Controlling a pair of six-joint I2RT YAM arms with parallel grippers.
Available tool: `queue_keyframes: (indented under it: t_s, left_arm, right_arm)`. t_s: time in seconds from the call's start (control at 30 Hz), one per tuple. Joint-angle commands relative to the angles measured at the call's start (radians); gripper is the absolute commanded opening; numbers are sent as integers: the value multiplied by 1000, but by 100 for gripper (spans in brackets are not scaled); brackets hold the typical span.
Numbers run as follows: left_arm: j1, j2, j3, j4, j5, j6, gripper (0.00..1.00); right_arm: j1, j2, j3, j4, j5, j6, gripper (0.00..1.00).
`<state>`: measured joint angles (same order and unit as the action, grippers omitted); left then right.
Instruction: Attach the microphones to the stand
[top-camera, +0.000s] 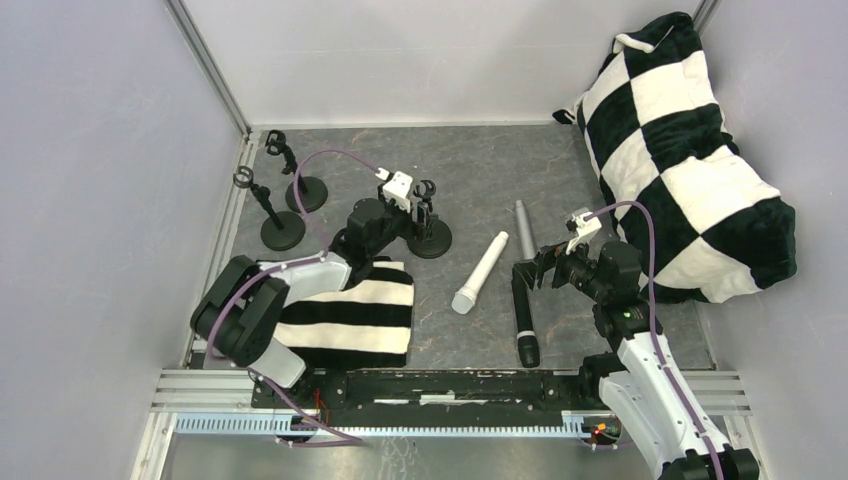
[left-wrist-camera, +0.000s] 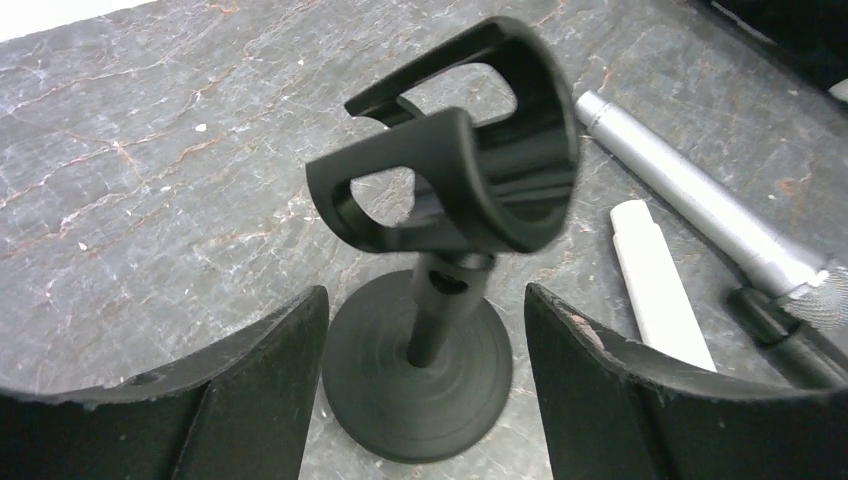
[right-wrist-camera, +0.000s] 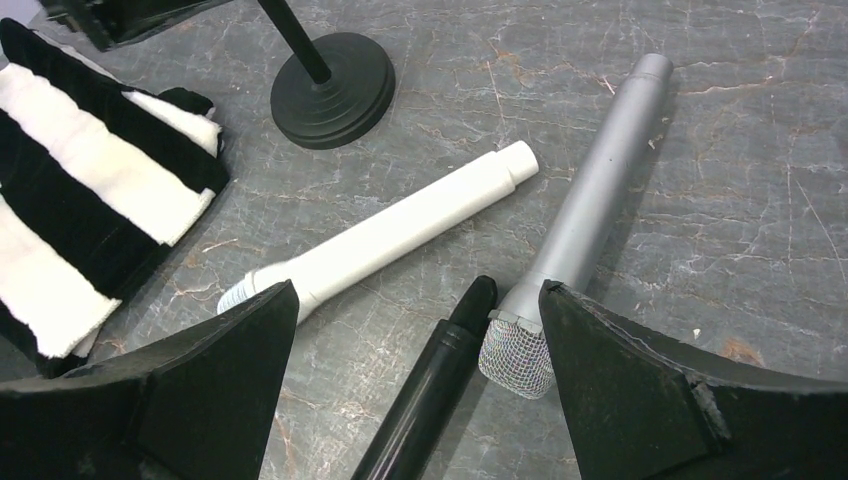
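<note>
Left gripper (left-wrist-camera: 425, 295): released, its two black fingers (left-wrist-camera: 250, 390) spread on either side of a stand and touching nothing.
Stand at the left gripper: a black microphone stand with a round base and a C-shaped clip on top (left-wrist-camera: 450, 180); it is upright on the table, with its stem in the gap between the fingers.
Table: a grey marbled slab (top-camera: 470, 160).
Right gripper (right-wrist-camera: 418, 290): spread wide and holding nothing, hanging over the point where two microphones meet.
Black microphone (right-wrist-camera: 425, 390): a slim stick lying flat. Its tail end sits between the right fingers, just beside the silver one's head.
Silver-grey microphone (right-wrist-camera: 600, 170): lying flat, with its mesh head towards the right gripper and its handle pointing to the far side.
White microphone (right-wrist-camera: 400, 235): lying flat at an angle between the round-based stand and the silver-grey microphone, apart from both.
Other stands: two more black stands (top-camera: 283, 228), upright near the far-left corner.
Striped cloth: a folded black-and-white cloth (top-camera: 350, 315), under the left arm.
Checkered cushion: a large black-and-white soft bag (top-camera: 690, 170) at the far right.
</note>
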<state>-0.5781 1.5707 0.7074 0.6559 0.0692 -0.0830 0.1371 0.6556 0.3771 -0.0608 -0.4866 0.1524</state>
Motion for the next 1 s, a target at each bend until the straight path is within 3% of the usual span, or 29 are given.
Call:
queue_keyframes:
  t_s: [0.0,0.17,0.37,0.7,0.97]
  left_arm:
    - [-40,-114,-56,-53,-100,-68,79]
    - [-150,-243,-150,-140,-244,-146,81]
    - [-378,-295,-169,-205,-446,-263,81]
    - [-585,10,95,-302,-542,-358,79]
    - [-719,177,281,-503,-669,-414,78]
  right_arm:
    - [-1,3,-7,26,29,33,98]
    - [-1,-6,-8,-9,119,69,98]
    - [-1,-42,-7,-35,202,118,98]
    - [-1,-87,13,-96,316,159,98]
    - [-2,-98,27,-119,342,137,98]
